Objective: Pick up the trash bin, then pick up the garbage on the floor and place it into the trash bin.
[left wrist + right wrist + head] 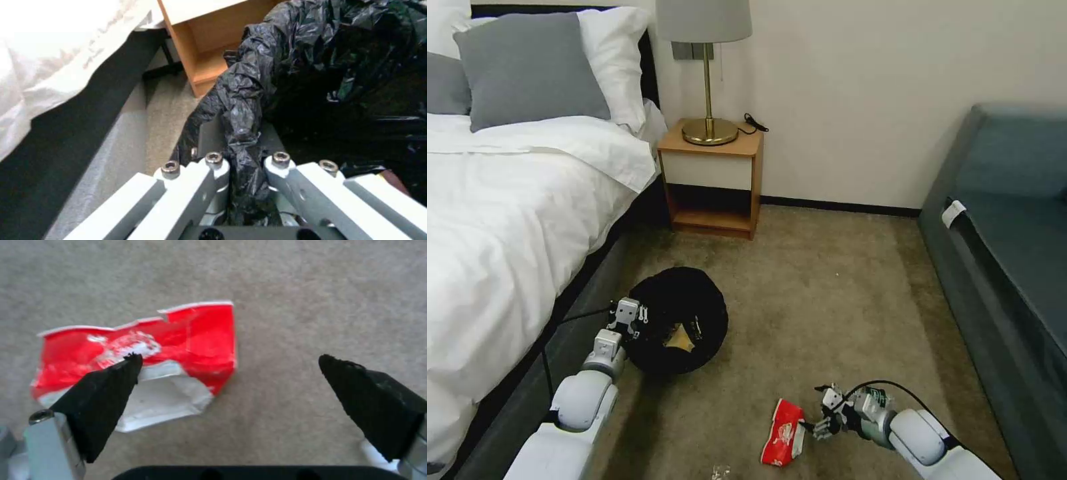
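Note:
The trash bin (pixel 684 313), lined with a crinkly black bag (pixel 320 66), hangs beside the bed with its mouth tipped toward me. My left gripper (pixel 635 321) is shut on the bin's rim, and bag plastic is pinched between its fingers (pixel 213 173). Inside the bin lies a gold-brown snack packet (pixel 680 339). A red-and-white snack wrapper (pixel 782 432) (pixel 146 356) lies flat on the carpet near me. Just right of the wrapper, my right gripper (pixel 820 417) (pixel 229 368) hovers open, one black fingertip (pixel 111 383) over the wrapper's edge, the other over bare carpet.
The bed (pixel 507 227) runs along the left. A wooden nightstand (pixel 714 180) with a brass lamp (pixel 707 73) stands at the back wall. A dark sofa (pixel 1007 253) lines the right. Open beige carpet (pixel 827 293) lies between them. A small clear scrap (pixel 719 472) sits at the near edge.

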Robot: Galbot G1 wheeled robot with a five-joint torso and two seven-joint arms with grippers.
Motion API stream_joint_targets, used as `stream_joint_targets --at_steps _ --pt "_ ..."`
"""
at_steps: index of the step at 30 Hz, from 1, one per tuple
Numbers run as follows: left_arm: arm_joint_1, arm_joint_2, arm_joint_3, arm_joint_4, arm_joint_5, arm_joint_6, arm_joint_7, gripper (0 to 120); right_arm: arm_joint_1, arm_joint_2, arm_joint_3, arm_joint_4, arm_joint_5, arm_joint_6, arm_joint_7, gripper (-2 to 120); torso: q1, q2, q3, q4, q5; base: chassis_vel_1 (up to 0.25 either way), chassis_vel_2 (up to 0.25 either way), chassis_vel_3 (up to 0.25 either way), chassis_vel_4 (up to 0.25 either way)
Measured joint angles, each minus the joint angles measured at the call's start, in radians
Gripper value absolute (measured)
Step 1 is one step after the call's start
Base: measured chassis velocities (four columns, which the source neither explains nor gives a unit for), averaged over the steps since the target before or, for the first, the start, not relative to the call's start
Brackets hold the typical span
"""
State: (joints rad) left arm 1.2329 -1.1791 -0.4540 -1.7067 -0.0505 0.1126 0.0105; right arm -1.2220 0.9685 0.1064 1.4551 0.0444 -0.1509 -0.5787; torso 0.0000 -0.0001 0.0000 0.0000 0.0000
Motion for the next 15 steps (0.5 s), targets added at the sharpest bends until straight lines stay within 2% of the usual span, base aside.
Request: stream_joint_targets --at_steps 2,5,15 --pt "0.000 -0.001 0.001 0.001 0.001 0.000 0.000 4 0.000 -0.001 -0.004 0.004 0.011 -0.009 0.000 100 0.000 0.000 0.000 0.0000 0.0000 0.000 0.000 0.000 0.000" --pt "0.001 -0.002 0.008 0.003 0.005 0.000 0.000 4 -0.001 -0.007 -0.028 0.018 0.092 -0.082 0.014 100 0.000 0.000 0.000 0.0000 0.0000 0.000 0.000 0.000 0.000" --pt "0.005 -0.001 0.021 0.011 0.009 -0.002 0.000 4 0.002 -0.015 -0.058 0.004 0.148 -0.118 0.027 100 0.000 0.000 0.000 0.0000 -0.0001 0.000 0.000 0.000 0.000"
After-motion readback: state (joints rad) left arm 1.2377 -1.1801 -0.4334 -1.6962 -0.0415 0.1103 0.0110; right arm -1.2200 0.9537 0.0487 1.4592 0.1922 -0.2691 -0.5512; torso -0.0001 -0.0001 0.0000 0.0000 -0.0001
